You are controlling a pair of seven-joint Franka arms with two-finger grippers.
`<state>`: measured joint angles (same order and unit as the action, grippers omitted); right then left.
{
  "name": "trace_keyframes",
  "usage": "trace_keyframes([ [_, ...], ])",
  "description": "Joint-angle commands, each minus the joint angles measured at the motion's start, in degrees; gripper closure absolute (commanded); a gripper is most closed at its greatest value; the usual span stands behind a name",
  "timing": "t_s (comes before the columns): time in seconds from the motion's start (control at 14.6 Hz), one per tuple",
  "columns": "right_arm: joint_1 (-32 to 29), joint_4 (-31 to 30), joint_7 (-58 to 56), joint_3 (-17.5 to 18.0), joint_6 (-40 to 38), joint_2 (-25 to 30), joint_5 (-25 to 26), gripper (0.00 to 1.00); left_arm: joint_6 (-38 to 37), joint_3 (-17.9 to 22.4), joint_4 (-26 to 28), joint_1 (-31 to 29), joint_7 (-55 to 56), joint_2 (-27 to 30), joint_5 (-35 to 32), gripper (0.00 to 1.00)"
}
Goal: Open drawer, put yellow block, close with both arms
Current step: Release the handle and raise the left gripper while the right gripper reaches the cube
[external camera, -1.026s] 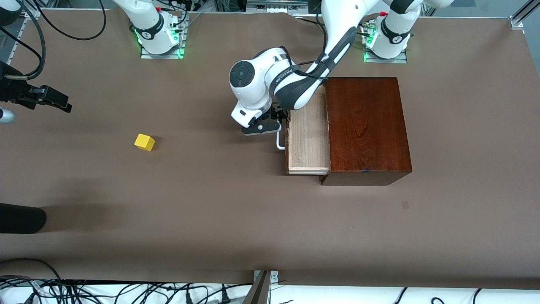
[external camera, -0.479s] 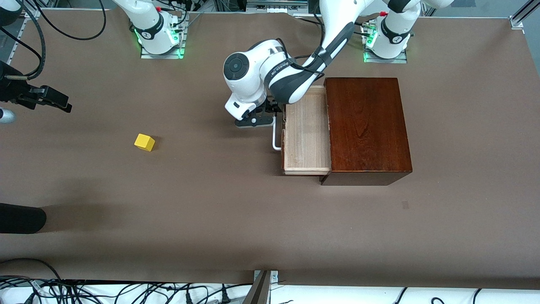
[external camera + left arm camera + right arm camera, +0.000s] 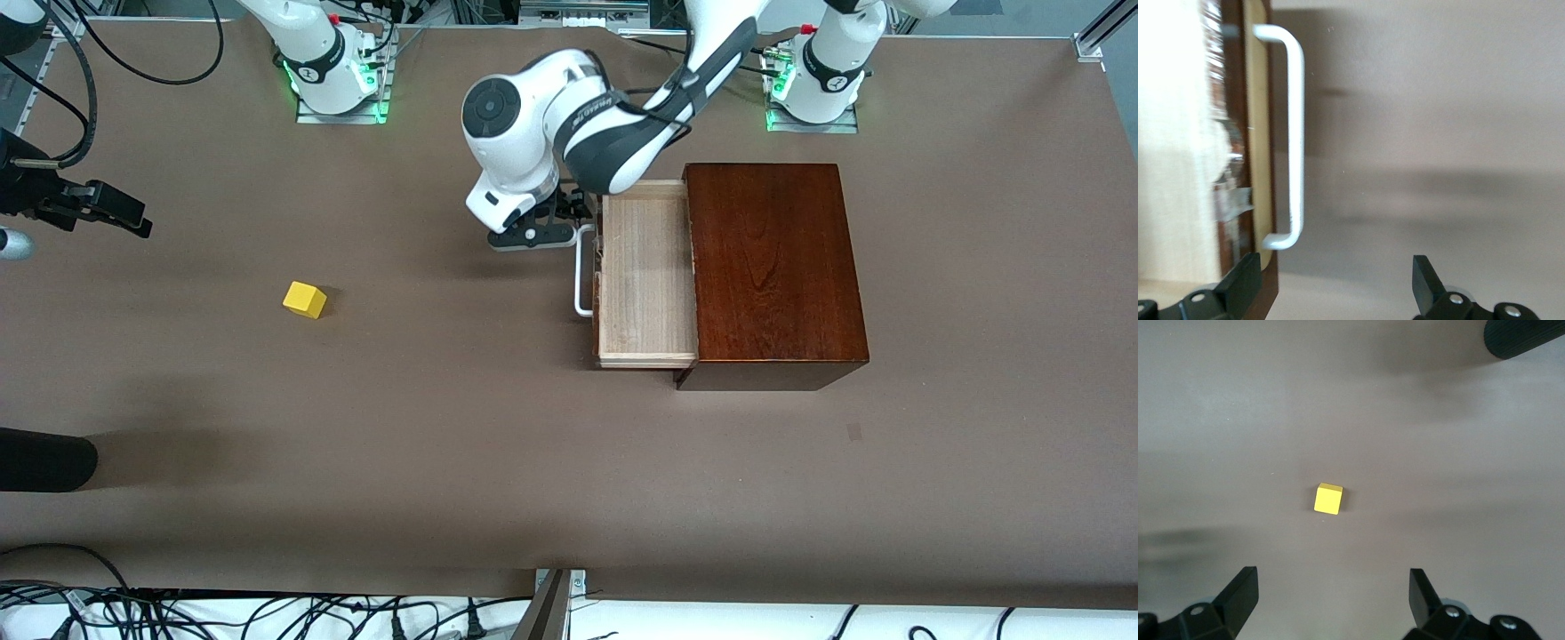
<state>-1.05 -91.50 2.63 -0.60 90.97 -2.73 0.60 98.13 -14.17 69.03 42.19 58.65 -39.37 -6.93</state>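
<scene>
No readable text, only blurred lettering on left arm [image 3: 591, 116].

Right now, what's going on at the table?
The drawer of the wooden box stands pulled out and empty. The left gripper hangs open beside the white loop handle, not touching it. The yellow block lies on the table toward the right arm's end, with the open right gripper above it.

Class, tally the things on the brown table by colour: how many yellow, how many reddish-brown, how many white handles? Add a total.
Yellow: 1, the yellow block
Reddish-brown: 1, the wooden box with its drawer pulled open
White: 1, the loop handle on the drawer front
Total: 3
</scene>
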Motion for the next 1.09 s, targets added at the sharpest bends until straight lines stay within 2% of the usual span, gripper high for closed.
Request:
trace_keyframes([
  [0.0,0.08,0.18,0.62,0.69,1.65,-0.87,0.28,0.0,-1.8,0.2,0.4,-2.54,-0.64,4.64,1.22,0.0],
  [0.21,0.34,0.18,0.71,0.69,4.9,-2.97,-0.34,0.0,-3.99,-0.15,0.4,-7.72,-7.12,8.59,1.22,0.0],
  [0.55,5.26,-1.13,2.89,0.69,9.21,-7.28,-0.43,0.0,-7.41,-0.33,0.4,-19.23,-15.65,13.78,3.58,0.0],
  [0.89,5.44,-12.98,9.22,0.69,17.2,-6.32,-0.43,0.0,-13.65,-0.24,1.27,-29.34,-27.16,20.02,6.05,0.0],
  [1.03,5.36,-18.95,12.39,0.51,22.9,-6.06,-0.43,0.0,-16.03,-0.24,2.15,-33.38,-31.91,22.65,6.05,0.0],
])
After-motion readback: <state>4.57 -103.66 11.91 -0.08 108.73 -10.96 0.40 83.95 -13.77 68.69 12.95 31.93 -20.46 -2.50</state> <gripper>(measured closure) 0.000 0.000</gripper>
